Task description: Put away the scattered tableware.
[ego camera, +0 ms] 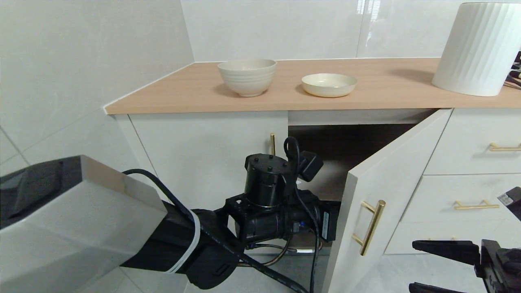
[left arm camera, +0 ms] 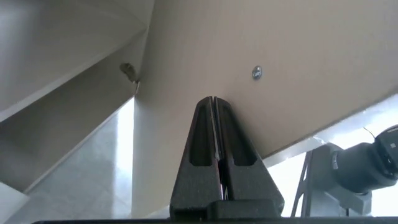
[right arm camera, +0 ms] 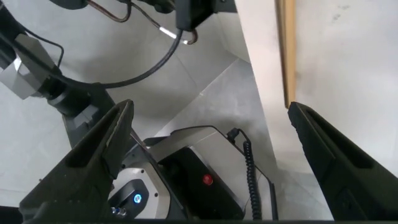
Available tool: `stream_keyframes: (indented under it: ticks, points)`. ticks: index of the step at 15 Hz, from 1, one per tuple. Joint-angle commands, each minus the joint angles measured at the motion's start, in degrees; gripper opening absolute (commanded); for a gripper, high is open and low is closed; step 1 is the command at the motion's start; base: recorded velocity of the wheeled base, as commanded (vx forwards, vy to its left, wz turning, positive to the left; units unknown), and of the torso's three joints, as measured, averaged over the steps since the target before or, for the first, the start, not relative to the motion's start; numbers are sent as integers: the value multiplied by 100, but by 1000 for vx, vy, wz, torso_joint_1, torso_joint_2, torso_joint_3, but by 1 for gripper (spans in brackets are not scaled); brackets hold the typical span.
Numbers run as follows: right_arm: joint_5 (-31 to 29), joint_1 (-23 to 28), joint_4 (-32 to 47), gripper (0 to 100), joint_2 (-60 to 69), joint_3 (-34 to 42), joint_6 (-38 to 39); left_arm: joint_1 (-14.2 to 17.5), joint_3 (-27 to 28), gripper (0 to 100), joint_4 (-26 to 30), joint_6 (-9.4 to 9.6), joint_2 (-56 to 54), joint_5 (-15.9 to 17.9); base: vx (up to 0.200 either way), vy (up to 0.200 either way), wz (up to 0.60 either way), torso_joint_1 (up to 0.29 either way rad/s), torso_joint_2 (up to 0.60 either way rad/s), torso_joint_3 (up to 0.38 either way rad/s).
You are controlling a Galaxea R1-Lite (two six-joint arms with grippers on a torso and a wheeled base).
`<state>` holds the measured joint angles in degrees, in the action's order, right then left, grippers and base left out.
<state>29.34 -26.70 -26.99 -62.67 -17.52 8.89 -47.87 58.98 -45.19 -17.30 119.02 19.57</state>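
A deep cream bowl (ego camera: 247, 76) and a shallow cream dish (ego camera: 329, 84) stand on the wooden countertop (ego camera: 183, 91). Below them a white cabinet door (ego camera: 382, 195) hangs open on a dark compartment (ego camera: 346, 146). My left arm (ego camera: 276, 203) extends into that opening, its fingers hidden behind the door. My left gripper (left arm camera: 213, 99) is shut and empty, its tips at the door's inner face (left arm camera: 280, 62). My right gripper (ego camera: 412, 265) hangs open and empty low on the outer side of the door, near the gold handle (ego camera: 370, 226).
A tall white ribbed container (ego camera: 480, 49) occupies the counter's right end. Drawers with gold pulls (ego camera: 476, 205) lie right of the open door. A tiled wall closes the left side. In the right wrist view, the door's handle (right arm camera: 286, 50) shows above the grey floor (right arm camera: 205, 106).
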Motion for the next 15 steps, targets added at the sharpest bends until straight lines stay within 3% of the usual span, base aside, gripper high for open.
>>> stream_keyframes:
  ticks: [1,3,9,15]
  points:
    - [1,-11,1,100,53,3,-1,-3,263,0,230,-2,69,-5,0,0,0,0,0,0]
    - [45,-55,-8,100,106,3,-1,-3,641,0,617,-2,148,-14,0,0,0,0,0,0]
    - [63,-266,1,100,493,64,-1,-82,1010,0,977,-2,341,-23,0,0,0,0,0,0]
    - [423,-442,1,100,844,135,-1,-618,1063,0,1065,7,218,-199,-33,0,0,0,0,0]
